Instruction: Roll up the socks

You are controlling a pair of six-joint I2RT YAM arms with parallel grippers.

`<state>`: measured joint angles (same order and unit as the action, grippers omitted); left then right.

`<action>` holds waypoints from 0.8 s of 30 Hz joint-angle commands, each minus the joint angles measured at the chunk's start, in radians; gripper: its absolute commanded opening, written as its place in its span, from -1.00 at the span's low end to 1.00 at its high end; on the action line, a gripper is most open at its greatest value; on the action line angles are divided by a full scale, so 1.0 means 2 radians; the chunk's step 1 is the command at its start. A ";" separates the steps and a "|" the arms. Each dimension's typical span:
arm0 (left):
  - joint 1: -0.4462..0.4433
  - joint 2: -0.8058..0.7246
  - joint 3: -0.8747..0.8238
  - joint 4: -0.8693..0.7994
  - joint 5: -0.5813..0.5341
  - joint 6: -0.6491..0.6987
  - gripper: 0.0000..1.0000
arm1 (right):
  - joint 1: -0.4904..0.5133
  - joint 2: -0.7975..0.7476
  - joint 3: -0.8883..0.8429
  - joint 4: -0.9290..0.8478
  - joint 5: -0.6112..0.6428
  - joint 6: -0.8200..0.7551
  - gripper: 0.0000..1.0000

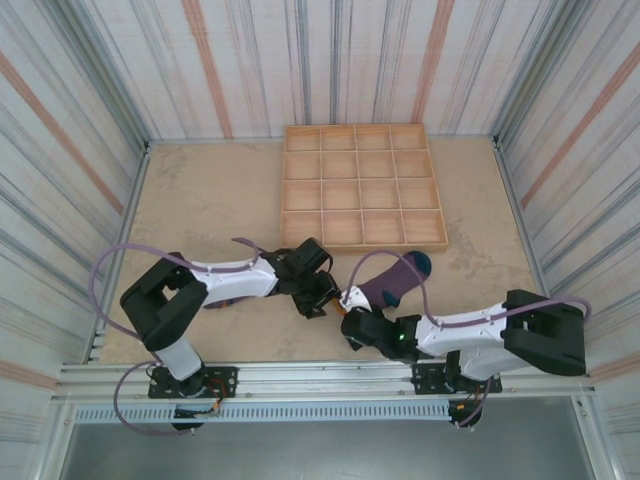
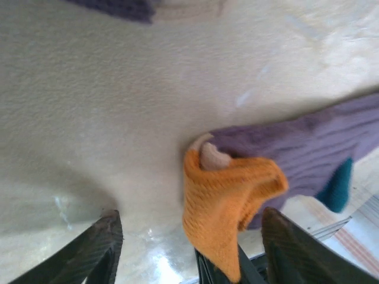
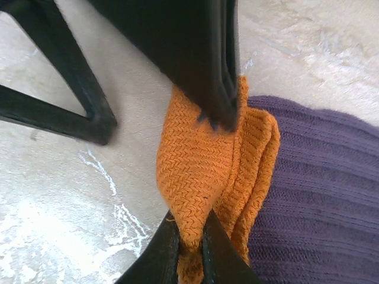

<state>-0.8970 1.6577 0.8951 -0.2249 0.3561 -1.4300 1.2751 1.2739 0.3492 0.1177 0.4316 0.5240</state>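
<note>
Right wrist view: the right gripper [image 3: 190, 232] pinches the orange cuff [image 3: 201, 160] of the sock [image 3: 320, 195]. The left gripper [image 2: 190, 236] stands open, its jaws spread either side of that cuff. From both grippers the sock's length runs away and rightward, teal toe [image 1: 420, 263] toward the wooden tray [image 1: 362, 245]. Rolling likely proceeds from cuff toward toe.

Ribbed knit socks [image 3: 308, 195], matt wooden tray [image 1: 355, 127]

Two purple socks [image 1: 392, 280], two robot arms [image 1: 235, 275], one wooden tray [image 1: 339, 194] of sixteen compartments.
</note>
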 commanded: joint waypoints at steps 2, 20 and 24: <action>0.011 -0.039 0.002 -0.013 -0.035 0.026 0.35 | -0.048 -0.031 -0.034 0.016 -0.110 0.031 -1.00; 0.003 0.034 0.078 -0.040 0.015 0.139 0.15 | -0.141 -0.126 -0.090 0.012 -0.215 0.081 -1.00; -0.006 0.055 0.097 -0.060 0.020 0.146 0.11 | -0.151 -0.139 -0.100 0.011 -0.220 0.085 -1.00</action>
<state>-0.8974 1.7451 1.0565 -0.2802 0.3714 -1.1767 0.9867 1.0092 0.1753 0.1795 0.0132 0.6632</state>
